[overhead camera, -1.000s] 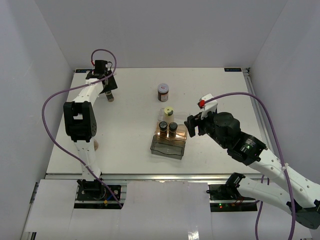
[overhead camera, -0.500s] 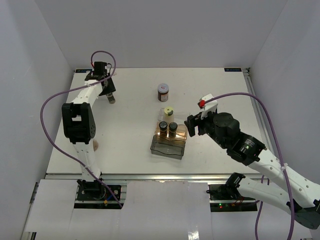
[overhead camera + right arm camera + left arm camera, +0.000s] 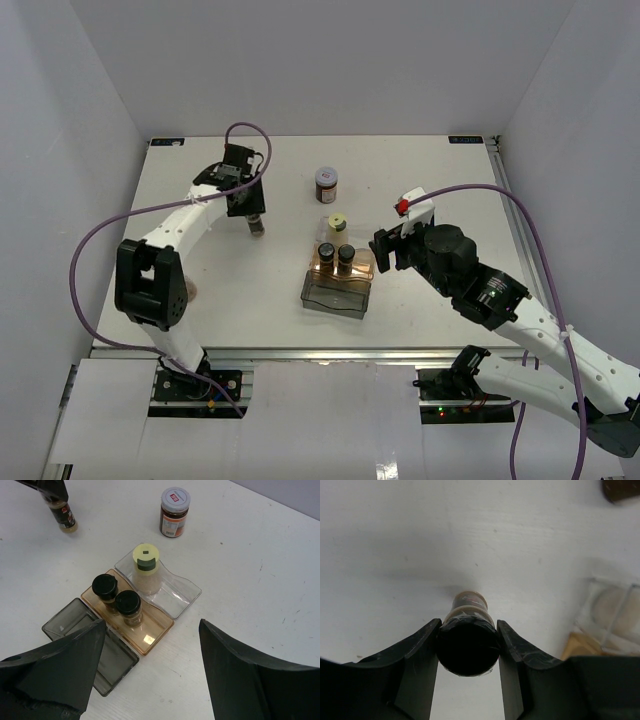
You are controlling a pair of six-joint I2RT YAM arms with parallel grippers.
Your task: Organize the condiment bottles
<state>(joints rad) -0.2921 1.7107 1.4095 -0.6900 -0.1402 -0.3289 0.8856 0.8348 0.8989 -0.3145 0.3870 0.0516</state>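
My left gripper (image 3: 252,215) is shut on a black-capped spice jar (image 3: 468,642) and holds it above the table, left of the bins; the jar also shows in the right wrist view (image 3: 62,514). Two black-capped jars (image 3: 106,588) (image 3: 128,603) stand in the amber bin (image 3: 150,630). A yellow-green-capped jar (image 3: 145,560) stands in the clear bin (image 3: 175,597). A white red-labelled-cap jar (image 3: 326,184) stands on the table behind them. My right gripper (image 3: 388,248) is open and empty, right of the bins.
A smoky grey bin (image 3: 82,640) lies beside the amber bin, nearest the front. A small pinkish thing (image 3: 191,292) sits by the left arm's base. The table's back edge (image 3: 320,138) meets the white walls.
My left gripper has carried the black-capped jar from the far left back corner rightward and nearer, toward the bins. The right arm has not moved.
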